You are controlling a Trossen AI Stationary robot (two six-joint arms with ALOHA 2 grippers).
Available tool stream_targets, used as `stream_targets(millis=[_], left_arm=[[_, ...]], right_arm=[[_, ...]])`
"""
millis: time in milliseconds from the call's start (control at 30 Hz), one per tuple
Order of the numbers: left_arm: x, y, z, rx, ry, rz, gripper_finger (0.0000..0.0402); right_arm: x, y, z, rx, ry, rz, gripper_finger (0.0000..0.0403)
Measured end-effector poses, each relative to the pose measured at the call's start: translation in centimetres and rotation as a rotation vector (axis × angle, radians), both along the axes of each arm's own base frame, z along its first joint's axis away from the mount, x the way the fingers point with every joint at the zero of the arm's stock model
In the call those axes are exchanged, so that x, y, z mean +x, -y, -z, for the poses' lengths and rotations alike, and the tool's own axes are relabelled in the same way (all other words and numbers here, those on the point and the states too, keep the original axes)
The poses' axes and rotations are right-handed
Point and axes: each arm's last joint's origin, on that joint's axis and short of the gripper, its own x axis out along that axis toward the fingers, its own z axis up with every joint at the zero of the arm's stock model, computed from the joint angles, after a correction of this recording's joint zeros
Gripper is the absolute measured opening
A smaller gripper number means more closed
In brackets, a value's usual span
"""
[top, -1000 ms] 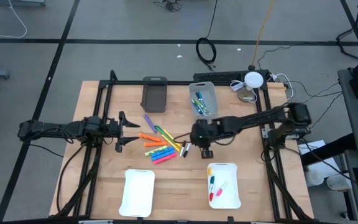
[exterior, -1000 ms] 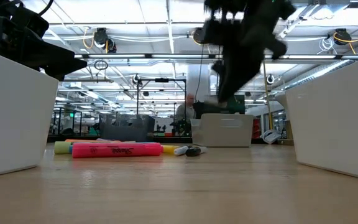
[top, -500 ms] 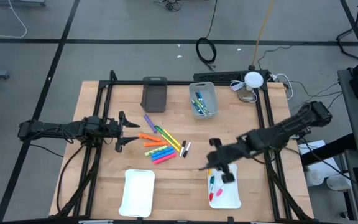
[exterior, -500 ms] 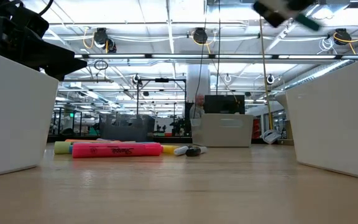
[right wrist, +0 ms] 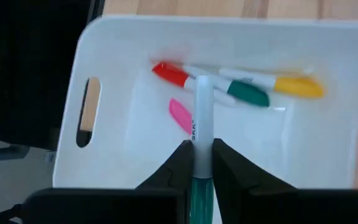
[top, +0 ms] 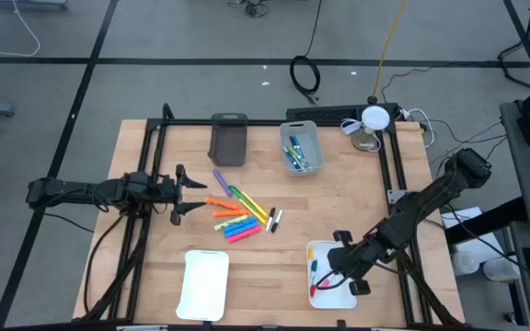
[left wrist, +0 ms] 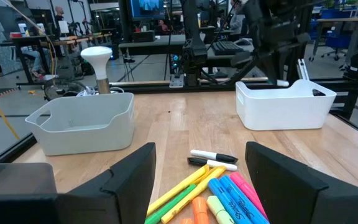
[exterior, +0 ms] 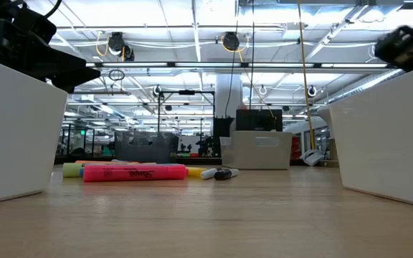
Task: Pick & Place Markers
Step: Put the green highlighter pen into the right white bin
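A pile of chunky and thin markers [top: 237,217] lies on the wooden table's middle, also seen as markers [exterior: 135,172] in the low view. My right gripper [top: 339,267] hangs over the right white tray [top: 343,296], shut on a thin white-barrelled marker [right wrist: 202,112] with a green end. Several markers [right wrist: 247,92] with red, green, yellow and pink ends lie in that tray. My left gripper [top: 187,193] stands open and level to the left of the pile, touching nothing. My right gripper pinches the thin marker between its two fingers [right wrist: 179,167], on the barrel just ahead of the green end [right wrist: 201,155]. The fingers slant downward from the table's right side. The white barrel sticks out past the fingertips, lifted clear above the tray's floor.
A light grey bin [top: 300,147] holding markers and a dark grey bin [top: 229,138] stand at the far side. A second white tray [top: 203,283] sits near the front left. A lamp and cables [top: 374,119] lie at the far right corner.
My right gripper has swung from the marker pile toward the table's near right, carrying the thin marker clear of the table, and now hangs over the right white tray. It has turned about as it went.
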Motion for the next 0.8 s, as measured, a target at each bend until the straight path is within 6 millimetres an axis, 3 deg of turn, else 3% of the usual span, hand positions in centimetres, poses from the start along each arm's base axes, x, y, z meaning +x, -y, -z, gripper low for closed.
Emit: stream_targets(millis=[267, 667, 800], left_arm=[[0.0, 0.0, 0.0, 0.0, 0.0, 0.0, 0.0251], [0.0, 0.0, 0.0, 0.0, 0.0, 0.0, 0.0251], [0.0, 0.0, 0.0, 0.0, 0.0, 0.0, 0.0251]], right_arm=[[0.0, 0.4, 1.5, 0.024, 0.016, 0.014, 0.0043], [0.6, 0.1, 1.0, 0.062, 0.095, -0.004, 0.0093], [1.2, -0.1, 0.5, 0.026, 0.224, -0.073, 0.0114]])
